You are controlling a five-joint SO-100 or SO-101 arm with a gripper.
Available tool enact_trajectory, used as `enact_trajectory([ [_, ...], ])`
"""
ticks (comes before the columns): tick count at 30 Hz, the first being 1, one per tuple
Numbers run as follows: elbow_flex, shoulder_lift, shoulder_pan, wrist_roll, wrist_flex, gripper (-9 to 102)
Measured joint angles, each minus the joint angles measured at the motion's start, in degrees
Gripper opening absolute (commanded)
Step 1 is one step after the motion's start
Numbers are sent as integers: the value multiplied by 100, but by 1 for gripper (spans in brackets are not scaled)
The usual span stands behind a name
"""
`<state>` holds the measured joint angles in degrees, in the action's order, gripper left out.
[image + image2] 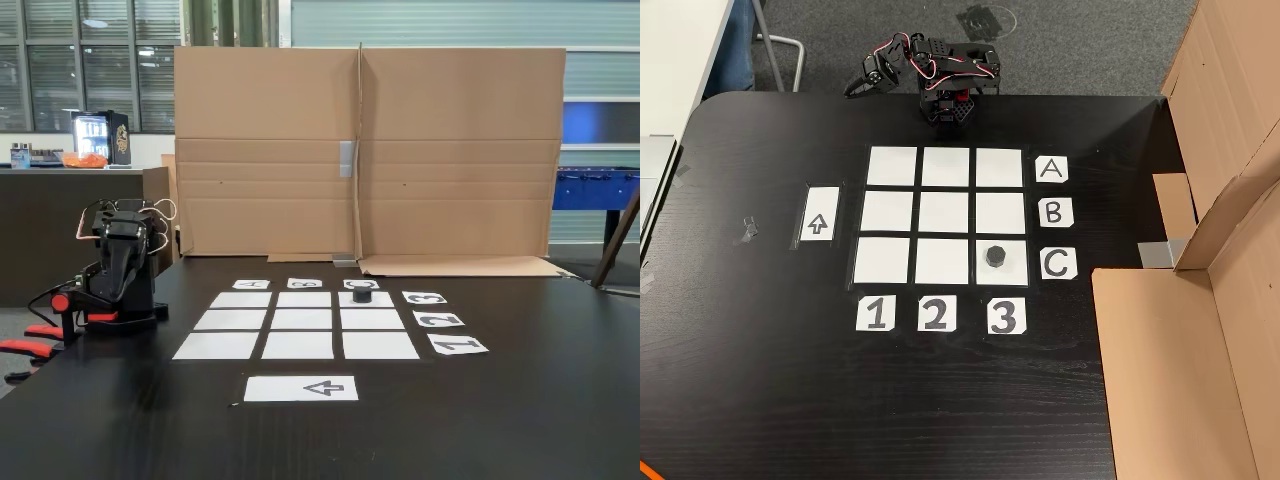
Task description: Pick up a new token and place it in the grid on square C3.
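Note:
The black token (pixel 996 257) stands upright on square C3 (pixel 1016 273), the corner cell of the grid (pixel 945 213) beside the "C" card (pixel 1058 263) and the "3" card (pixel 1005 316). In the other fixed view the token (pixel 362 294) sits on the back right cell (pixel 383 299) of the grid (pixel 302 320). My arm (pixel 120 265) is folded back over its base at the table edge, far from the token. My gripper (pixel 854 91) points away from the grid, its fingers look shut with nothing between them.
A white sheet with an arrow (pixel 818 214) lies beside the grid's column 1. A tall cardboard screen (pixel 370 150) stands along the table's far side, with a flat flap (pixel 1170 380) lying on the table. A bit of tape (pixel 746 230) sticks near the arrow sheet.

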<state>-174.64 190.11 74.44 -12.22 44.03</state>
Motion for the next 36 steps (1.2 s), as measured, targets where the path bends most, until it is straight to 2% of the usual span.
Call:
enact_trajectory([
  [36, 0, 0, 0, 0, 431, 1],
])
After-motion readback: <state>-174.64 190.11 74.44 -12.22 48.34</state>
